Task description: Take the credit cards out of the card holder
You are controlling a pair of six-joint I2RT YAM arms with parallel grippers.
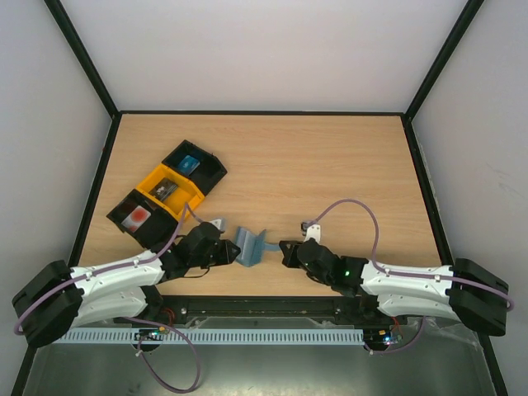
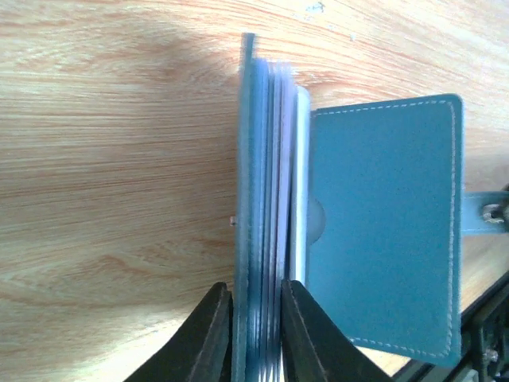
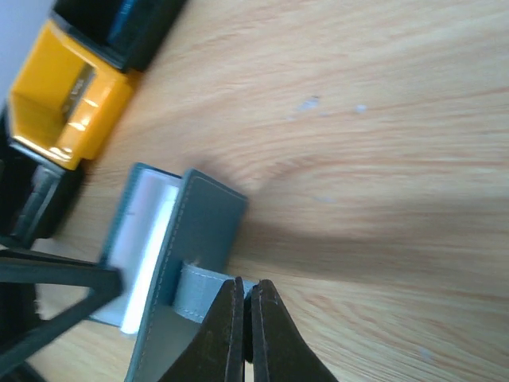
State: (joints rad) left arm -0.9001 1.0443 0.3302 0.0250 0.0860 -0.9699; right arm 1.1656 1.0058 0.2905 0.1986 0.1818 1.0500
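Observation:
The blue-grey card holder point(image 1: 250, 244) stands open on edge on the wooden table, between my two grippers. In the left wrist view my left gripper point(image 2: 256, 286) is closed on one half of the card holder point(image 2: 256, 159), a stack of thin layers seen edge-on, with both fingers touching it. The other cover point(image 2: 382, 231) swings out to the right. A white credit card point(image 3: 147, 239) shows inside the card holder, and its edge point(image 2: 301, 183) appears beside the stack. My right gripper point(image 3: 249, 282) is shut on the holder's little side tab point(image 3: 199, 290). No dark card is visible.
Three small trays sit in a row at the back left: a black tray point(image 1: 194, 165) holding something blue, a yellow tray point(image 1: 169, 191), and a black tray point(image 1: 136, 216) holding something with a red mark. Black-framed walls enclose the table point(image 1: 330, 165).

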